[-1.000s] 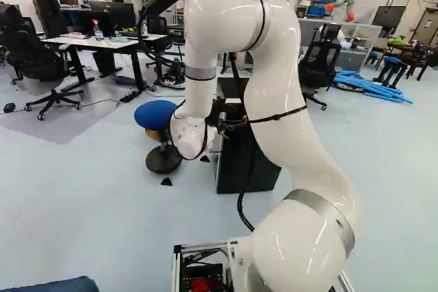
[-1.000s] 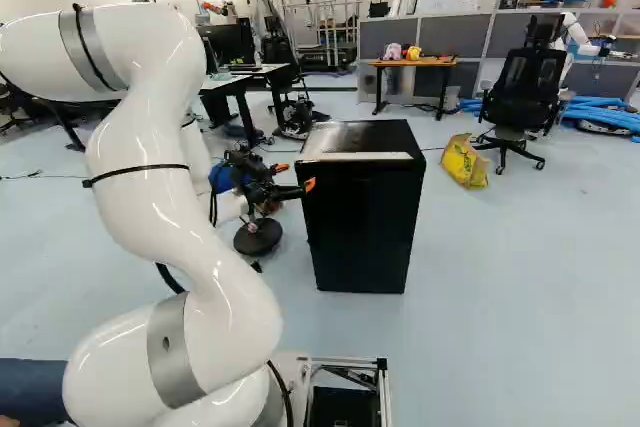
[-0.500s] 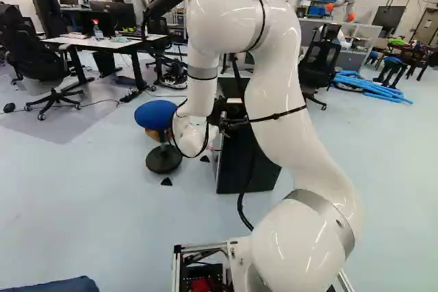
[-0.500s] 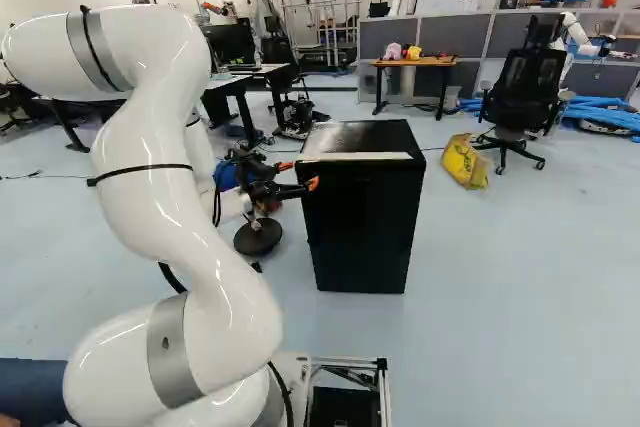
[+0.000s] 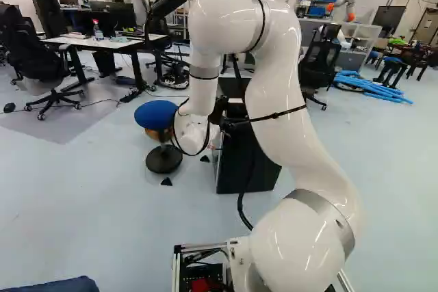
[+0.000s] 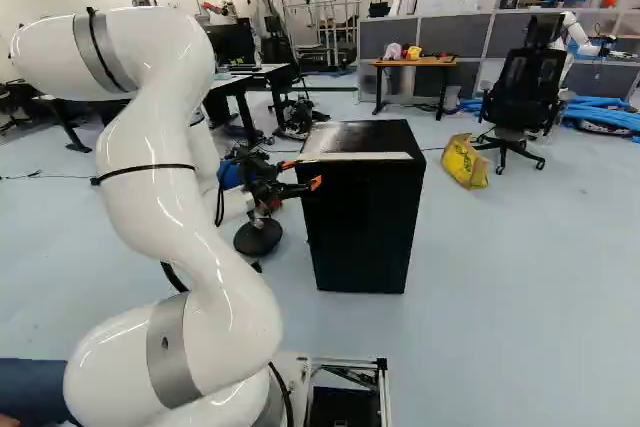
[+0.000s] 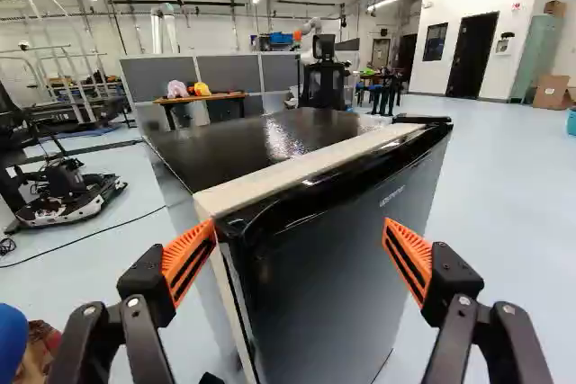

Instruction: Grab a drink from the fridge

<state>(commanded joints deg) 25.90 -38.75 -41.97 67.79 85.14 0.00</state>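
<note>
On the floor (image 6: 520,297) stood the shut black fridge (image 6: 360,232), the fingers (image 7: 186,254) of the gripper (image 6: 302,174) spread before its door (image 7: 333,267), one near a top corner (image 7: 232,210), a blue stool (image 5: 156,114) and a yellow bag (image 6: 464,161) on opposite sides.

Black, glossy-topped fridge (image 6: 362,212) upright on pale floor (image 6: 500,347), door (image 7: 333,276) closed.

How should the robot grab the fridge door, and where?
Probably by the near upright edge of the door, coming from that side with the tool, one finger behind it at the pale strip, the other toward the front. The black cap at the far top corner suggests the hinge, and no handle shows.
</note>
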